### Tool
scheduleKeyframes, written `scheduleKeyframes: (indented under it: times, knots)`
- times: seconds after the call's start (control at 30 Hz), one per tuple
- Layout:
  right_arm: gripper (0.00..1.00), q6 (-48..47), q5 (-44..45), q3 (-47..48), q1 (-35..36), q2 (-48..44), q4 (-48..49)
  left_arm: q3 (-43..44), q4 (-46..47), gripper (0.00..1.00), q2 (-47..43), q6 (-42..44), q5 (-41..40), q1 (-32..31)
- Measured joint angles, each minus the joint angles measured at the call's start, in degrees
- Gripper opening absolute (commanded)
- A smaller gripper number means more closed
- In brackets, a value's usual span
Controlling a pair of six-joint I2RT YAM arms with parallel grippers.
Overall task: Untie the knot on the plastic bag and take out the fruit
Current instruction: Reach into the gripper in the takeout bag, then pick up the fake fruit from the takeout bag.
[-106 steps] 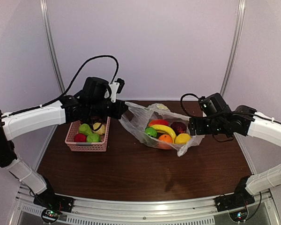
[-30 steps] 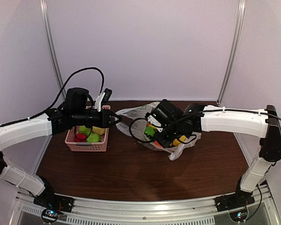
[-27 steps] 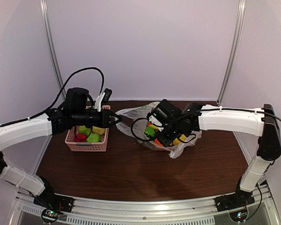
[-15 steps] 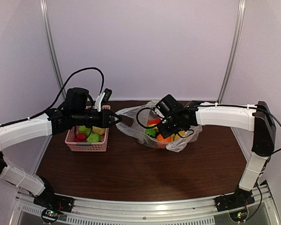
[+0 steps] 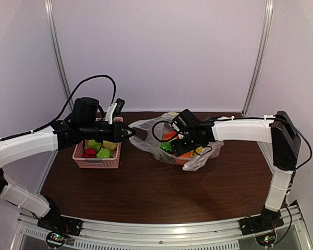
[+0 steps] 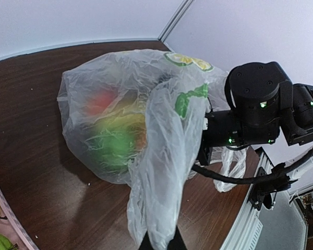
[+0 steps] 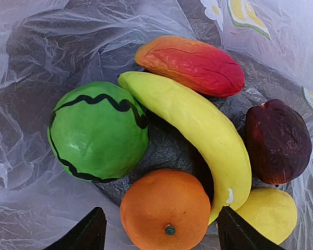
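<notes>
1. At the left of the top view sits the pink basket (image 5: 96, 162) with green, red and yellow pieces in it. It is no part of this job, so I leave it be.
2. Just right of it, my left pincer (image 5: 131, 132) is clamped together on a pinch of the plastic bag (image 6: 109, 99). The film runs up from my fingertips at the bottom edge of the left wrist view. I judge this hold anchors the bag so its mouth stands open.
3. The bag lies mid-table, gaping. I find no knot in any view, so the untying looks done.
4. My right pincer (image 7: 159, 232) reaches in from the right with its jaws well apart and empty. Its tips sit at the bottom of the right wrist view, either side of the orange (image 7: 164, 208).
5. The fruit (image 7: 208, 135) lies inside the bag on the film. The green ball (image 7: 96, 130) is at left and the banana (image 7: 182, 107) slants across the middle. A red-orange piece (image 7: 190, 62) lies above, and the dark red one (image 7: 276, 140) is at right. The orange looks like the first pick, though the jaws may catch the loose film.
</notes>
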Motion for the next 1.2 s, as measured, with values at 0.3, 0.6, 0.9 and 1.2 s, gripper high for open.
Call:
scheduleKeyframes:
  times: [0.3, 0.6, 0.9, 1.2]
  knots:
    - [0.87, 2.3, -0.4, -2.2, 0.0, 1.3, 0.7, 0.0, -0.7, 0.00, 0.0, 0.0, 0.0, 0.0]
    - [0.79, 3.0, -0.4, -2.8, 0.0, 3.0, 1.8, 0.0, -1.1, 0.00, 0.0, 0.0, 0.0, 0.0]
    - [0.60, 3.1, -0.4, -2.8, 0.0, 3.5, 2.2, 0.0, -1.1, 0.00, 0.0, 0.0, 0.0, 0.0]
    - [0.58, 3.0, -0.7, -2.8, -0.2, 3.4, 2.1, 0.0, -1.1, 0.00, 0.0, 0.0, 0.0, 0.0]
